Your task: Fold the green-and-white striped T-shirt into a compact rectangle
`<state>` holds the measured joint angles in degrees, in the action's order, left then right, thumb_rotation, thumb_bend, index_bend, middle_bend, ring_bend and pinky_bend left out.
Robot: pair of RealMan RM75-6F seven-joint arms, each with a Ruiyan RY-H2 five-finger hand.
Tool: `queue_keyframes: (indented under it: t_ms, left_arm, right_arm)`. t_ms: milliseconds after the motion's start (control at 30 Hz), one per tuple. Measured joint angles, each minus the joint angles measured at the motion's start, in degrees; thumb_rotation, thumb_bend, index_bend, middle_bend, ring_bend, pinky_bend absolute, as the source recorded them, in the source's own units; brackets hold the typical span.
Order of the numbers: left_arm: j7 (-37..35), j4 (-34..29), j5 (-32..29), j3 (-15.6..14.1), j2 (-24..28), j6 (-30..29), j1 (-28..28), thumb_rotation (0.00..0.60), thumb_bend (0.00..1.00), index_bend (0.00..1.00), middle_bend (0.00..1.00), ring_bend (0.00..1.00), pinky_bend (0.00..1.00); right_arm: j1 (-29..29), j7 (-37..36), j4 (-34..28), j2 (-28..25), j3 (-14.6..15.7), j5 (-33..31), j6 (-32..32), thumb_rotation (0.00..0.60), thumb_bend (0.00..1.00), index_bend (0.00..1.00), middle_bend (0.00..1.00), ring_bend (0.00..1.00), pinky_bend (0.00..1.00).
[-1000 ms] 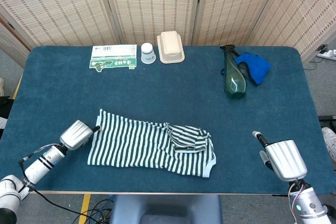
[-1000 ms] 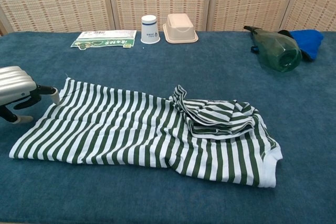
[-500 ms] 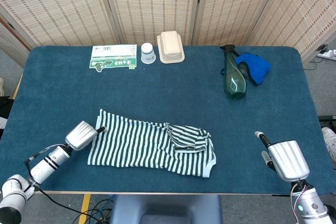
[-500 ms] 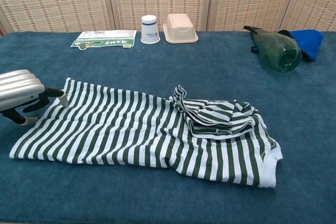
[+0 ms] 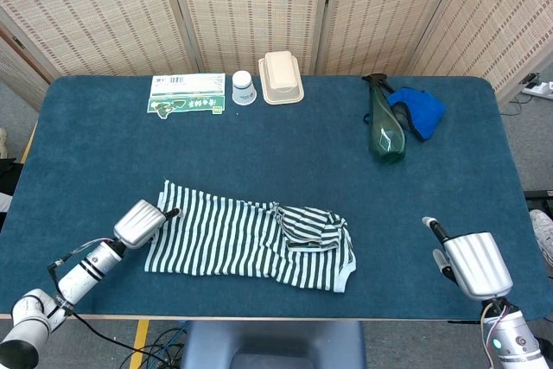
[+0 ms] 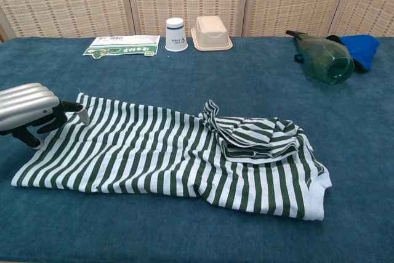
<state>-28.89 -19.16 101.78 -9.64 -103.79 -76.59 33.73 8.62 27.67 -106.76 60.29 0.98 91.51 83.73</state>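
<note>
The green-and-white striped T-shirt (image 5: 251,244) lies spread flat near the front edge of the blue worktop (image 5: 285,153), a little left of centre, with a bunched, folded-over lump of fabric resting on its right half. The left hand (image 5: 143,222) sits at the shirt's left edge, toward its far corner — in the chest view its dark fingers (image 6: 68,112) reach over the edge of the striped cloth with gaps between them, and nothing is visibly lifted or pinched. The right hand (image 5: 471,263) hovers near the front right corner of the worktop, well apart from the shirt; only its silver back, one extended finger and part of a second digit show, so I cannot tell how the rest of its fingers lie. Along the back edge stand a flat green-and-white packet (image 5: 187,94), a white paper cup (image 5: 244,87) and a beige container (image 5: 281,77) — side by side. Toward the back right corner a green bottle (image 5: 384,127) lies on its side, touching a crumpled blue cloth (image 5: 419,111).
</note>
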Motion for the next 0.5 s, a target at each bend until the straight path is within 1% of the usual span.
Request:
queue_keyframes:
  t_ms: [133, 300, 400, 500]
  left_arm:
    - [-3.17, -1.53, -0.72, 0.35, 0.35, -0.28, 0.07, 0.600, 0.25, 0.40, 0.86, 0.81, 0.90]
    - [-3.44, -1.99, -1.12, 0.49, 0.64, -0.48, 0.23, 0.600, 0.25, 0.43, 0.86, 0.81, 0.90]
    - [-3.71, -2.16, -1.45, 0.69, 0.62, -0.57, 0.26, 0.600, 0.26, 0.45, 0.86, 0.81, 0.90]
    - [-3.74, -2.23, -1.58, 0.72, 0.56, -0.58, 0.33, 0.600, 0.34, 0.48, 0.86, 0.81, 0.90]
  right_arm:
    - [-0.22, -0.31, 0.20, 0.11, -0.20, 0.01, -0.13, 0.600, 0.39, 0.25, 0.90, 0.95, 1.00]
    - [-0.40, -0.72, 0.41, 0.15, -0.36, 0.05, -0.27, 0.600, 0.39, 0.25, 0.90, 0.95, 1.00]
    - [-0.49, -1.03, 0.58, 0.16, -0.48, 0.07, -0.40, 0.600, 0.39, 0.25, 0.90, 0.95, 1.00]
    - [-0.54, -1.28, 0.73, 0.20, -0.55, 0.23, -0.56, 0.600, 0.39, 0.26, 0.90, 0.95, 1.00]
